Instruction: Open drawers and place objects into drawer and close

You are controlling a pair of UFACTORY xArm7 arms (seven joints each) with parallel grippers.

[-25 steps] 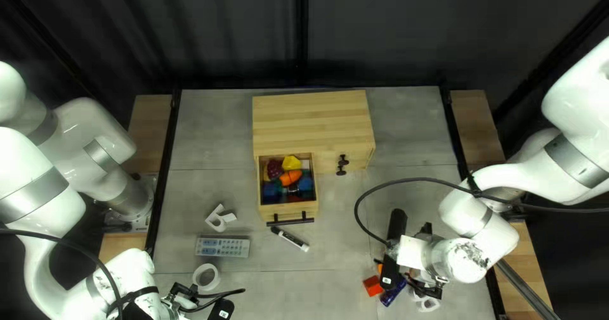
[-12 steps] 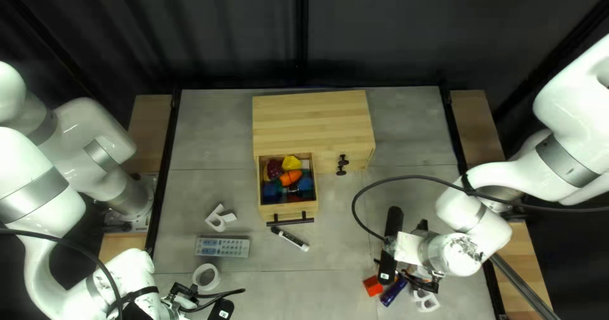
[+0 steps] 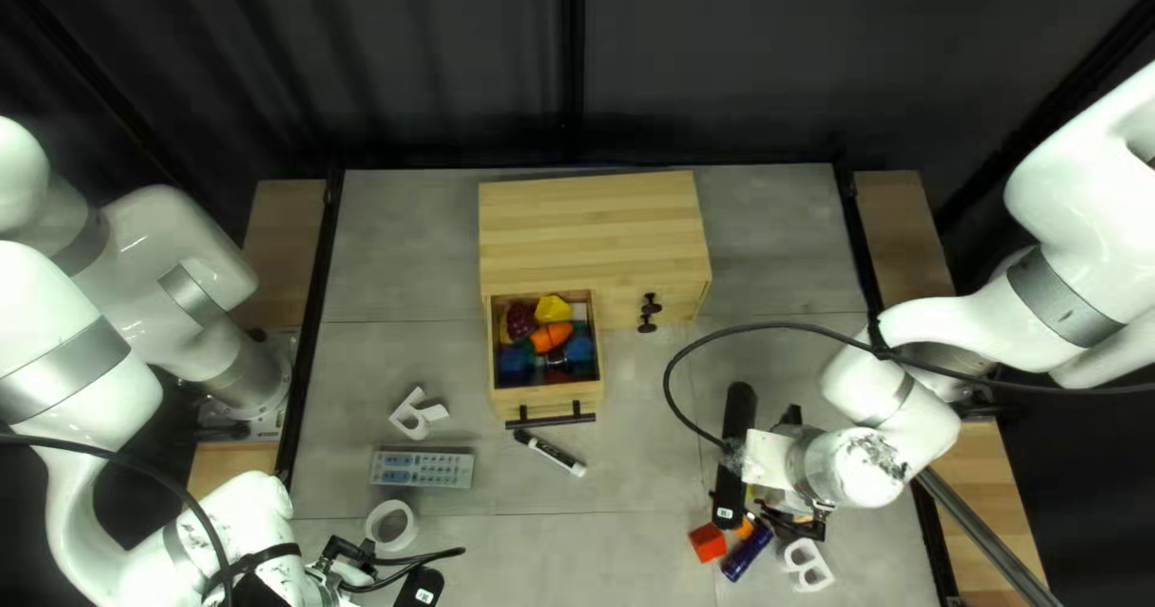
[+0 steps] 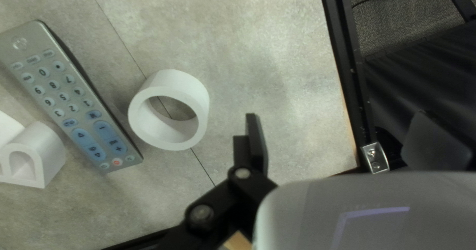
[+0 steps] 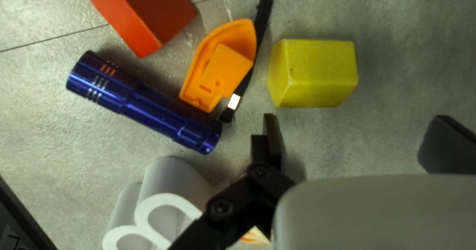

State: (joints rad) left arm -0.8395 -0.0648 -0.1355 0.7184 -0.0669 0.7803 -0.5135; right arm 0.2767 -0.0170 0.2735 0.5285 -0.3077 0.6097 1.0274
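Observation:
The wooden cabinet [image 3: 590, 228] has its left drawer [image 3: 545, 403] pulled out, holding a yellow piece, an orange piece and several blue ones. My right gripper [image 3: 788, 520], at the lower right of the top left view, hangs over loose objects. In the right wrist view my right gripper [image 5: 359, 141] is open and empty, with a yellow block [image 5: 312, 74] ahead of it; an orange boat [image 5: 220, 66], blue flashlight [image 5: 148, 106] and red block [image 5: 144, 12] lie beyond one finger. My left gripper [image 3: 383, 573], at the near edge, is open in the left wrist view [image 4: 344, 141], beside a white ring [image 4: 168, 110].
A remote [image 3: 421, 468], a white letter [image 3: 416, 416] and a black-and-white marker [image 3: 550, 452] lie around the drawer's front. Another white letter [image 3: 807, 565] is near the flashlight. Black knobs [image 3: 650, 311] stick out of the cabinet. A thin black strip [image 5: 260, 29] lies by the boat.
My right arm has shifted left and toward the cabinet in the top left view, uncovering more of the flashlight and the white letter near it. My left arm has stayed put.

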